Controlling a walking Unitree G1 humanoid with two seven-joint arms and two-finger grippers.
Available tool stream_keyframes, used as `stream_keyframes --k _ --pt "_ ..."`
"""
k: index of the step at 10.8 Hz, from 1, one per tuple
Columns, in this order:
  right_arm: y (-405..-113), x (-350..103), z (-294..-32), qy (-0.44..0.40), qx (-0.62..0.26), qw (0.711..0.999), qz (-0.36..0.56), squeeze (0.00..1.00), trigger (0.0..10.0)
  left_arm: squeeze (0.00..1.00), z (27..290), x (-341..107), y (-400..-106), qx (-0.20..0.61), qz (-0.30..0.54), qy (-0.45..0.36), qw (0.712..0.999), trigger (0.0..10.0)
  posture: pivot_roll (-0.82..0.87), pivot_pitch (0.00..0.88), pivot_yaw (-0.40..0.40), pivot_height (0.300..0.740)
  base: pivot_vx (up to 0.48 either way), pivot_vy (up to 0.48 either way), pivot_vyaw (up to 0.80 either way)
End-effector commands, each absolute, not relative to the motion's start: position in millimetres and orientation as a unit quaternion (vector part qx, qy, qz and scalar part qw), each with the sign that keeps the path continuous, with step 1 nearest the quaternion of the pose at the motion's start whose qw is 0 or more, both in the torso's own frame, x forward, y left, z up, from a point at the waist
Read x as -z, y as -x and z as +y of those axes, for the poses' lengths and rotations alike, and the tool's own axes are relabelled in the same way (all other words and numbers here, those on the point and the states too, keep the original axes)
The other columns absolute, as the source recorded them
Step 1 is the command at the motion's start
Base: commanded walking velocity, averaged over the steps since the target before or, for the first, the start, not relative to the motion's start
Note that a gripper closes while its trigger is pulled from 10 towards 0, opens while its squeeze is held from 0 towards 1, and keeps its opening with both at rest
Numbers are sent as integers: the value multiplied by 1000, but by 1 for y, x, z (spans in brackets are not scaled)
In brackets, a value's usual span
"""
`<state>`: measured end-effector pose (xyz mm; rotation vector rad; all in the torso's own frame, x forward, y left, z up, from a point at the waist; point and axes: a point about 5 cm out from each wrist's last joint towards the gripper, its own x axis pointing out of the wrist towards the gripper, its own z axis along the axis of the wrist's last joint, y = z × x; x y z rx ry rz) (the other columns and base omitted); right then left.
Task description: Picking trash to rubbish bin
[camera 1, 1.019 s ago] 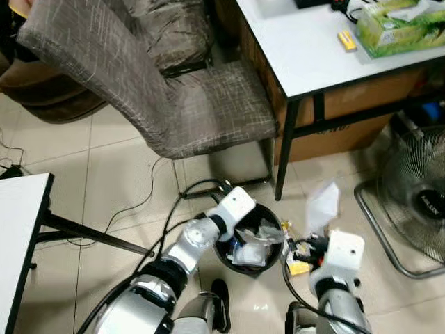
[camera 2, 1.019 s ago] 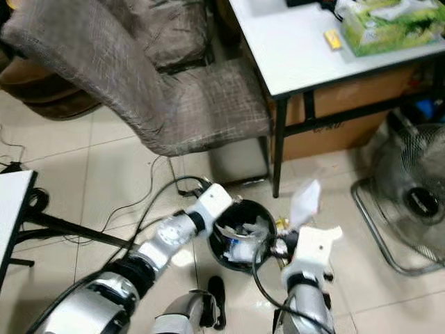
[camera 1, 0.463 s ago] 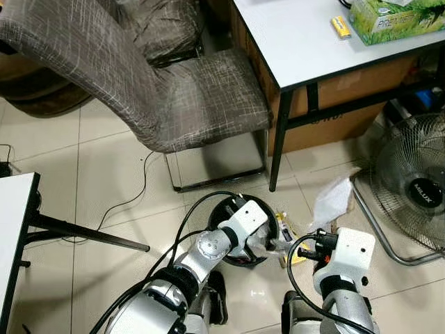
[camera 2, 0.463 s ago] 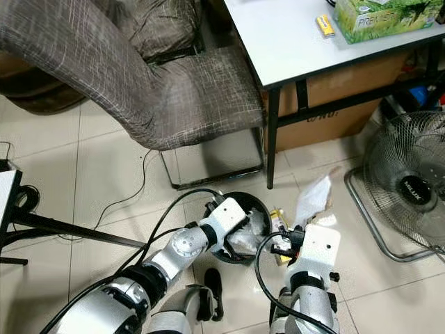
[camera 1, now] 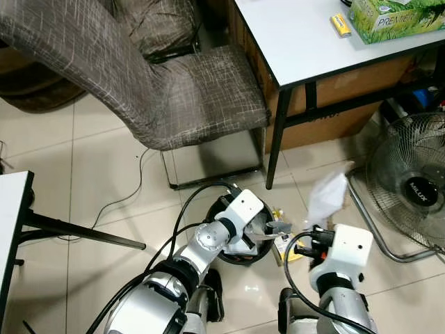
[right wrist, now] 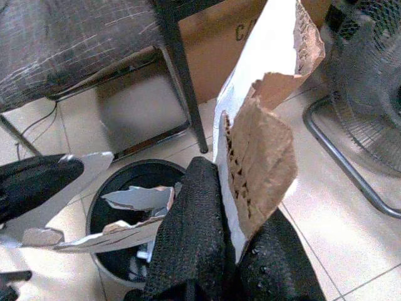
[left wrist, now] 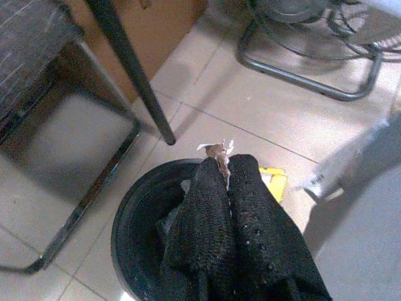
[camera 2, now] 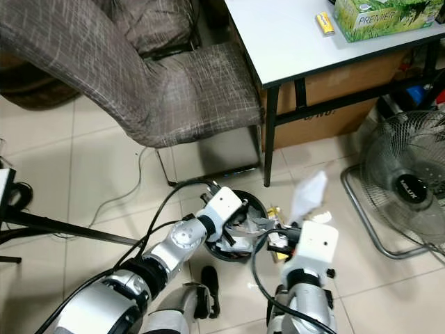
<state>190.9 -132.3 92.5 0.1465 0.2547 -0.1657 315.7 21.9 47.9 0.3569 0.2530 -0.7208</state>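
Note:
A black round rubbish bin [camera 1: 229, 256] with crumpled trash inside stands on the tiled floor before me. My left gripper [camera 1: 278, 227] reaches over the bin, shut on a torn grey-white scrap [right wrist: 94, 168] whose tip pokes out between the fingers [left wrist: 219, 150]. My right gripper [camera 1: 315, 231] sits just right of the bin, shut on a torn piece of white and brown cardboard [right wrist: 263, 119] that stands upright above it [camera 1: 327, 197]. A yellow packet [left wrist: 274, 183] lies on the floor between the bin and the right gripper.
A grey fabric chair [camera 1: 181, 97] on a metal frame stands behind the bin. A white table [camera 1: 306, 35] with black legs [camera 1: 277, 149] and a cardboard box beneath is at back right. A floor fan [camera 1: 410, 191] is at right. Cables [camera 1: 125, 198] cross the tiles; another table [camera 1: 10, 216] is at left.
The camera tilted a second ago. Since then my left gripper has shifted with its scrap over the bin toward its right rim. The right gripper keeps hold of the cardboard.

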Motion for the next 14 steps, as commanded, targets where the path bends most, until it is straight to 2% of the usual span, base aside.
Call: stream_keyframes --k 1,4,9,11,13,14 --pt "-189 -99 -114 -125 72 981 128 0 10000 0 21 -43 -313 341 142 -164 915 10000 -163 353 131 740 0 0 0" --pt "-194 -122 -107 -134 59 987 71 0 10000 0 15 -56 -322 311 138 -109 934 10000 -185 386 123 740 0 0 0" --pt "-193 -118 -103 -141 50 985 87 0 10000 0 9 -71 -332 278 126 -79 949 10000 -195 406 113 740 0 0 0" --pt "-195 -102 -113 -141 57 983 106 0 10000 0 38 -83 -349 232 91 -104 963 10000 -119 401 106 740 0 0 0" --pt "-208 -86 -132 -125 51 983 122 0 10000 0 88 -95 -362 179 53 -126 974 10000 -41 399 96 740 0 0 0" --pt "-212 -82 -136 -122 48 984 124 0 10000 0 94 -97 -363 181 40 -125 975 10000 -5 399 90 740 0 0 0"
